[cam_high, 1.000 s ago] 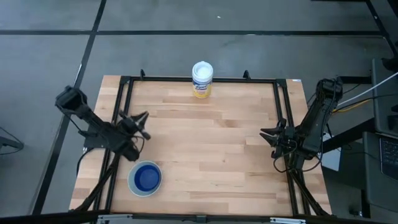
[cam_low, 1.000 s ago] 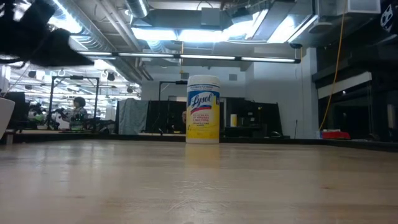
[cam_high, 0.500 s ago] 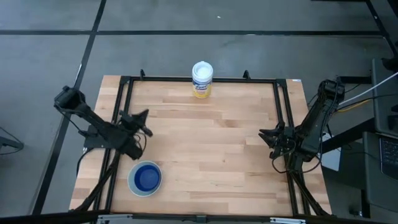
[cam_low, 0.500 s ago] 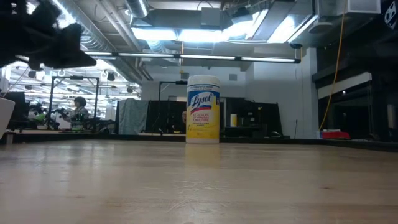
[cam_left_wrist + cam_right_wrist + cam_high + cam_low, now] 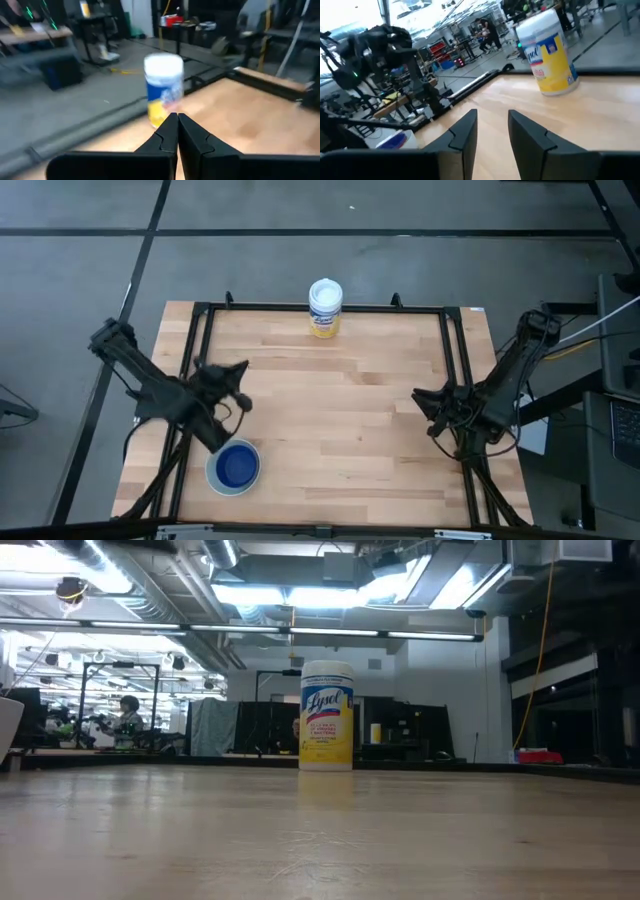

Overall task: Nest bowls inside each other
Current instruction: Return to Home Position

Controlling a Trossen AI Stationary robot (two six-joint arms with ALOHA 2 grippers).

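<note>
- Left tool point(image 5: 240, 380): over the counter point(image 5: 340, 430), left of the canister point(image 5: 325, 307) and nearer the front edge than it. Fingers point(image 5: 167, 132) are pressed together with nothing between them.
- Bowl stack point(image 5: 213, 470): on the counter, left of the canister and well apart from it, by the front edge, just beside the left arm. The dark blue bowl point(image 5: 237, 468) sits innermost on top and a white rim is outermost. The bowls between them cannot be made out.
- Canister: upright at the middle of the back edge, with a white lid and a yellow label.
- Right tool point(image 5: 425, 412): right of the canister, well apart, near the counter's right edge. Fingers point(image 5: 465, 132) are spread and hold nothing.
</note>
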